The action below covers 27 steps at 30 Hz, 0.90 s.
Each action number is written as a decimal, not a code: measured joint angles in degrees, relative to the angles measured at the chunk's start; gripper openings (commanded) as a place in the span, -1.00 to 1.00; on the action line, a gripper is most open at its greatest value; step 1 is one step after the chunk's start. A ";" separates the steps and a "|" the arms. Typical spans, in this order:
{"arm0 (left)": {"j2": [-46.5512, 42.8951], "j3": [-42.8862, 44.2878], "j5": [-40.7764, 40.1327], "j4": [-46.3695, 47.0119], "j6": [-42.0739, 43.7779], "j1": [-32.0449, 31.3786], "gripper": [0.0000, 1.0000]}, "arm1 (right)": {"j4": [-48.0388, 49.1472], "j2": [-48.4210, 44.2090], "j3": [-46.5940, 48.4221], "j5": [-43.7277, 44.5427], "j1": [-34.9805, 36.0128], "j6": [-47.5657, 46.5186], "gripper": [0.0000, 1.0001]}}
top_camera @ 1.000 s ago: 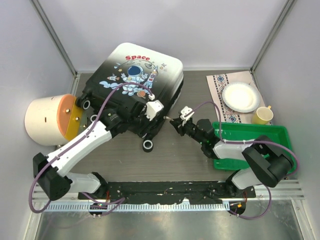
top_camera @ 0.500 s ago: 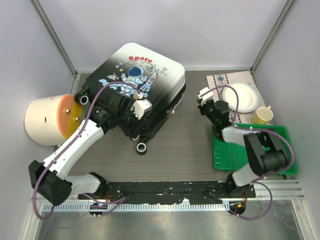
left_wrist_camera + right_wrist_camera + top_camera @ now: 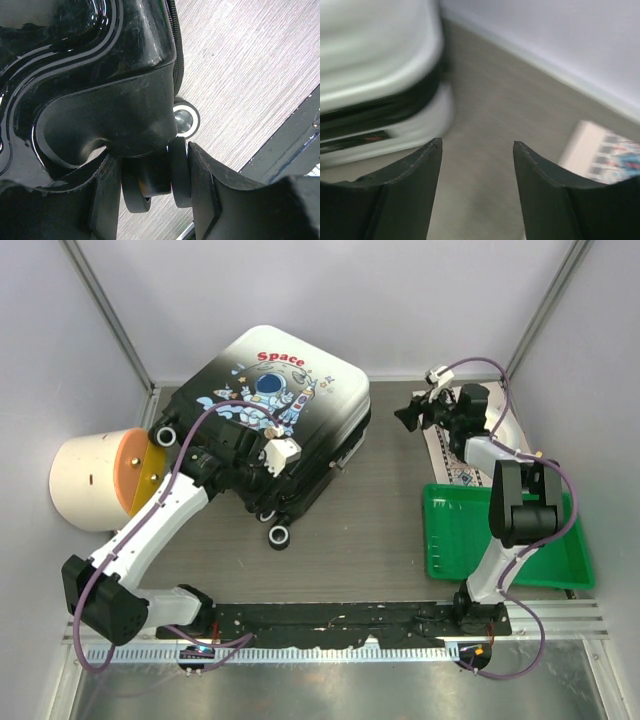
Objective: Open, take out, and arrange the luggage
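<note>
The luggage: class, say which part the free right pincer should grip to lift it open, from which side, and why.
Probably the top shell's edge at the seam on the side facing the right pincer, approached from the right. The luggage lies flat, that side is exposed, and the left pincer clamps a wheel, steadying it.

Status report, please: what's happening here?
Left claw clamped on wheel of luggage. Right claw open, empty, near placemat. Luggage not yet open. Nothing blocking it.
</note>
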 measured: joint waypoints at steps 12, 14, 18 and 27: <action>-0.76 -0.74 0.90 0.63 0.11 0.37 -1.00 | -21.66 1.97 3.52 -27.50 14.27 9.16 0.45; -0.76 -0.74 0.90 0.66 0.07 0.37 -1.00 | -24.30 3.21 3.76 -27.91 15.04 8.70 0.45; -0.81 -0.81 0.90 0.74 -0.13 0.37 -1.00 | -25.64 5.11 3.74 -27.74 16.76 9.22 0.43; -1.09 -1.14 0.79 1.29 -0.83 0.39 -1.00 | -18.60 5.81 1.44 -28.85 18.18 16.28 -0.02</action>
